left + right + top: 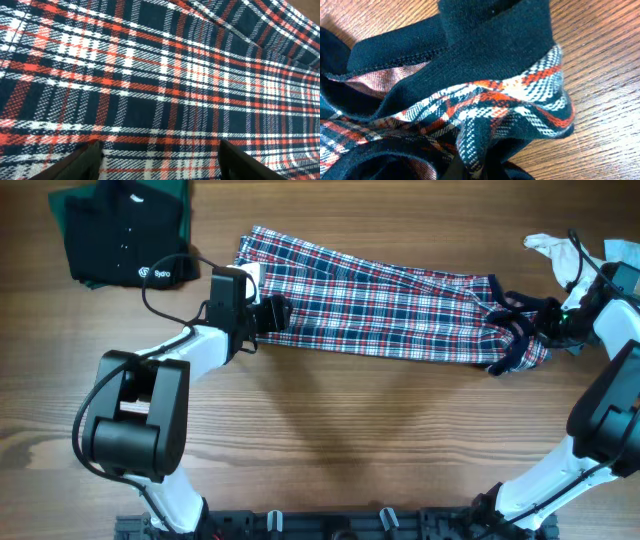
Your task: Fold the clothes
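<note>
Left gripper [270,313]: fingers [93,153] were spread wide above the left end of the plaid shirt [400,310], with nothing between them; whether the tips touched the cloth could not be told
Right gripper [548,330]: pressed together, pinching a bunched fold at the shirt's right end, just beside the navy trim [495,35]
Task thing: the shirt lay as a long narrow band across the middle of the wooden table [350,430], slanting from far left to nearer right, one end at each gripper
Writing: the black garment [110,240] at the far left corner bore a small white logo with a word that looked like "Sydro", too small to read for certain
Edges: the shirt's near long edge ran fairly straight; its right end was crumpled, with the trim looping out
Open room: bare wood lay in front of the shirt, between the two arms, and between the shirt and the black garment
Hidden: the right fingers were almost wholly buried under cloth in the wrist view; the off-white cloth [550,248] at the far right was partly covered by the right arm and cables; the left wrist view showed mostly plaid
</note>
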